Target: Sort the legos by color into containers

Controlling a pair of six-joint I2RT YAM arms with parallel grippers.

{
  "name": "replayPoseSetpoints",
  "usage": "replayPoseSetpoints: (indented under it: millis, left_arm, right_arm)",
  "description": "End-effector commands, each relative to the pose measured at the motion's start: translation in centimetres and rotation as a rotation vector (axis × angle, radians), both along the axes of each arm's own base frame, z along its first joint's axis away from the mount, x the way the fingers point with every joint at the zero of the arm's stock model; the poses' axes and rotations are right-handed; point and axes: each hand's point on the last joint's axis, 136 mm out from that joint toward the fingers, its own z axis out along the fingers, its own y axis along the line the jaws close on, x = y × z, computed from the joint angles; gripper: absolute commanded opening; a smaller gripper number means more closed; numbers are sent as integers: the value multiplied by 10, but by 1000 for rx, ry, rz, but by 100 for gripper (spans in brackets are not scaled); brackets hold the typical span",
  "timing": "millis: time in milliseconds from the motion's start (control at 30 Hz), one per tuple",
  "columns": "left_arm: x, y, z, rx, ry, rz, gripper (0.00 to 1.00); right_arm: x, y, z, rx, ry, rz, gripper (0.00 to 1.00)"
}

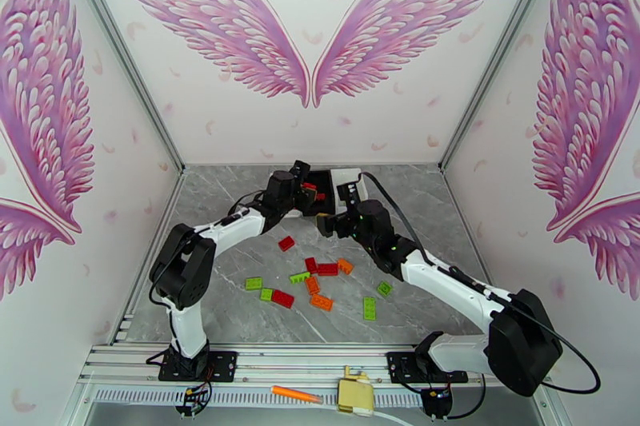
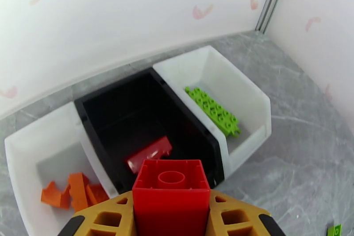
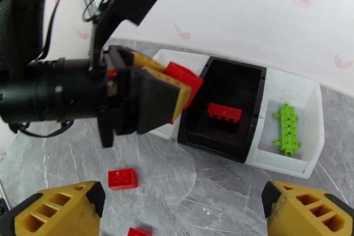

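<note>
My left gripper [image 2: 170,217] is shut on a red lego [image 2: 171,179] and hovers over the near rim of the black container [image 2: 132,113], which holds one red brick [image 2: 148,155]. The left white container [image 2: 26,152] has orange bricks [image 2: 73,190]. A long green plate [image 2: 213,110] lies in the right white container [image 2: 248,95]. In the right wrist view the left gripper [image 3: 170,77] and its red lego [image 3: 189,79] hang above the black container [image 3: 230,113]. My right gripper [image 3: 181,197] is open just in front of the containers, above bare table.
Several loose red, orange and green legos lie mid-table, among them a red one [image 1: 286,243], an orange one [image 1: 322,302] and a green one [image 1: 370,308]. An orange marker pen [image 1: 296,395] lies on the front rail. The wall stands close behind the containers.
</note>
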Motion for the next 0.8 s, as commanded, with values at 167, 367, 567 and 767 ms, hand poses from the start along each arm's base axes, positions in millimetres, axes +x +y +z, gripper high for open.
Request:
replayPoseSetpoints:
  millis: [167,367,567,767]
  left_arm:
    - [46,-22,-13,-28,41,-19,35]
    - [65,-27,-29,-16,76,-9,38]
    - [70,-28,-26,-29,86,-6,45]
    - [56,-24,5,-75,67,-23,58]
  right_arm:
    - [-2,-11,0,-19,-16,-35,99]
    - [-1,-22,7,-57,-41,-76,99]
    - [1,-26,14,-59,-57,-91,99]
    - [3,-24,25,-51,-75,-83,99]
